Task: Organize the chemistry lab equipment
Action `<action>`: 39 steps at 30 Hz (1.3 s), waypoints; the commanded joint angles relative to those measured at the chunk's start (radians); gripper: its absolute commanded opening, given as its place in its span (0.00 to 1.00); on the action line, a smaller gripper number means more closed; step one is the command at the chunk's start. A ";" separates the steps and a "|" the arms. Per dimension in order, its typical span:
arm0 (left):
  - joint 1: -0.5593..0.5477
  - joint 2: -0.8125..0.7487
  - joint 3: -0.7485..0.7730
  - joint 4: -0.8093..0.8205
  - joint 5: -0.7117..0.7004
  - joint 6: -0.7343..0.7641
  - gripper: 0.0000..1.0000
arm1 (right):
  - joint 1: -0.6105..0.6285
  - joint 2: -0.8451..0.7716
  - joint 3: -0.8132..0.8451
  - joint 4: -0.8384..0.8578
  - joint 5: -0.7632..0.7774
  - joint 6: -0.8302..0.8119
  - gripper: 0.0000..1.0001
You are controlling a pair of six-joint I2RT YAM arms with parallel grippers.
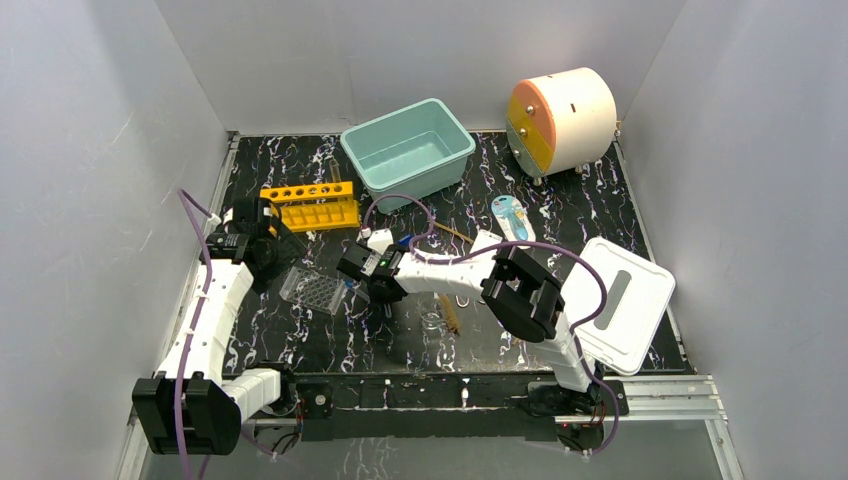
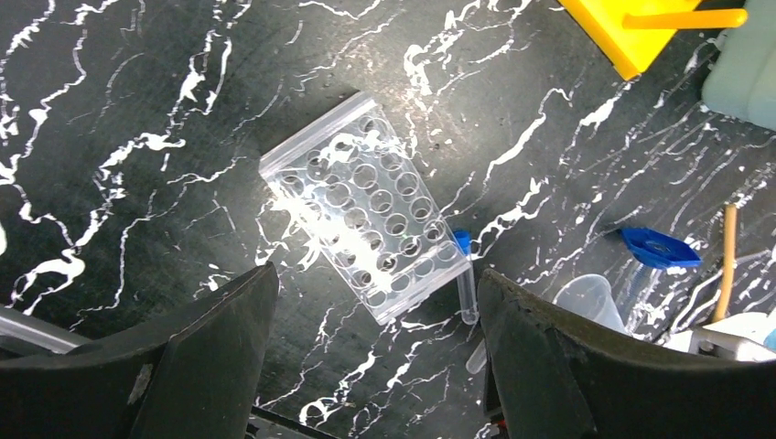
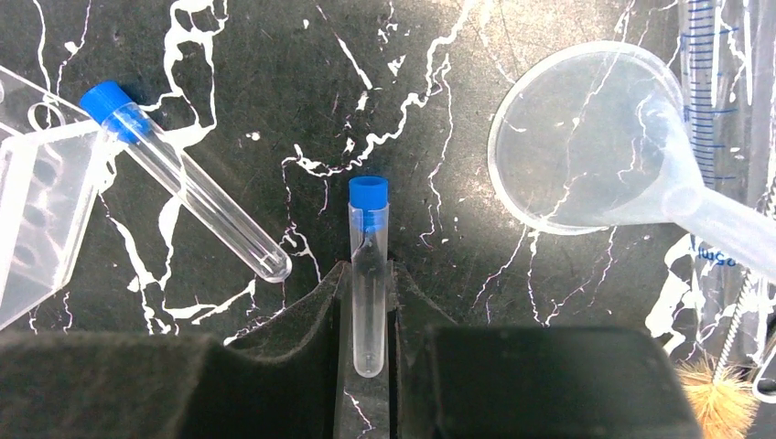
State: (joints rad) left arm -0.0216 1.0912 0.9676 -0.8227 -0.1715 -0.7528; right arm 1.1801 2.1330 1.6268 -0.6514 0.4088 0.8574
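Left claw: I am holding the left gripper (image 2: 377,273) with its fingers wide apart and nothing between them, hanging above the table.
Below left claw: a clear plastic tray of round wells (image 2: 366,206) is lying flat directly beneath the gap, turned diagonally to the fingers.
Ahead of left claw: the yellow holed tube rack (image 1: 310,205) is standing just beyond it, much nearer this arm than the other.
Left of right claw: a spare clear blue-capped tube (image 3: 192,187) is lying slantwise, its cap against the tray's edge, untouched.
Right claw: I am seeing the right gripper (image 3: 369,274) with its fingers drawn in against both sides of a second clear blue-capped tube (image 3: 369,219); I am reading that as a clamp.
Tube axis: it is running straight out along the fingers, rounded end back in the jaws, blue cap pointing forward past the tips, apparently flat on the table.
Right of right claw: a clear plastic funnel (image 3: 586,137) is lying near, apart from the grip.
Relation that counts: I am judging the rack to lie leftward and beyond the right claw, so the tube is needing a lift and a tip to upright.
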 commanded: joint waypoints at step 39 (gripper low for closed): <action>0.001 0.156 -0.166 0.400 1.104 0.047 0.45 | -0.039 -0.445 -0.299 0.589 -0.324 -0.464 0.26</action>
State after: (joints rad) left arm -0.0219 1.2659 0.8234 -0.4149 0.8314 -0.7258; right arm 1.1496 1.7035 1.2736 -0.1276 0.1291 0.4141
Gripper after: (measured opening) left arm 0.496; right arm 0.262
